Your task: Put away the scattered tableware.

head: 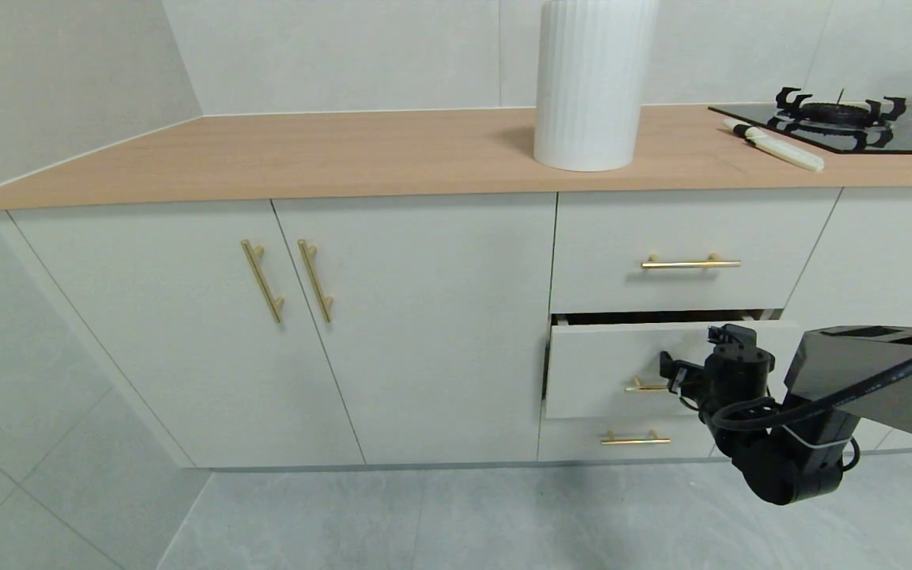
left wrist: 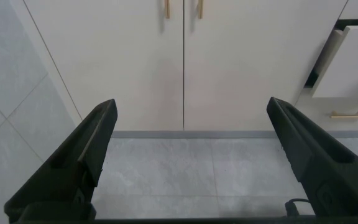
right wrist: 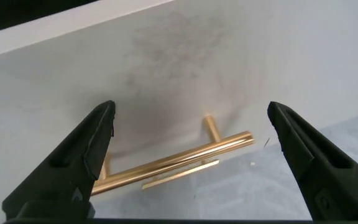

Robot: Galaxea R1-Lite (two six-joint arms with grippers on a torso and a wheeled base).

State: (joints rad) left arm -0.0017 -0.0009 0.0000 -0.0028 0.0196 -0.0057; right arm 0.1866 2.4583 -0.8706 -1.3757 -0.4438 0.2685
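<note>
The right claw (head: 666,372), spread wide, faces the gold handle (right wrist: 179,158) of the part-open drawer (head: 598,360) at 4 o'clock in the head view. A cream knife (head: 775,146) lies on the bench (head: 345,154) at 2 o'clock, touching the hob (head: 860,131). The left claw (left wrist: 190,106) also gapes wide, holding nothing.

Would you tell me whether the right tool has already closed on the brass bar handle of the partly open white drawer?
No, the right tool is open, its fingers spread either side of the brass bar handle.

Pale cabinets (head: 416,332) under a wooden countertop (head: 345,154) — grey tiled floor (head: 424,522), light tiled walls (head: 345,47).
</note>
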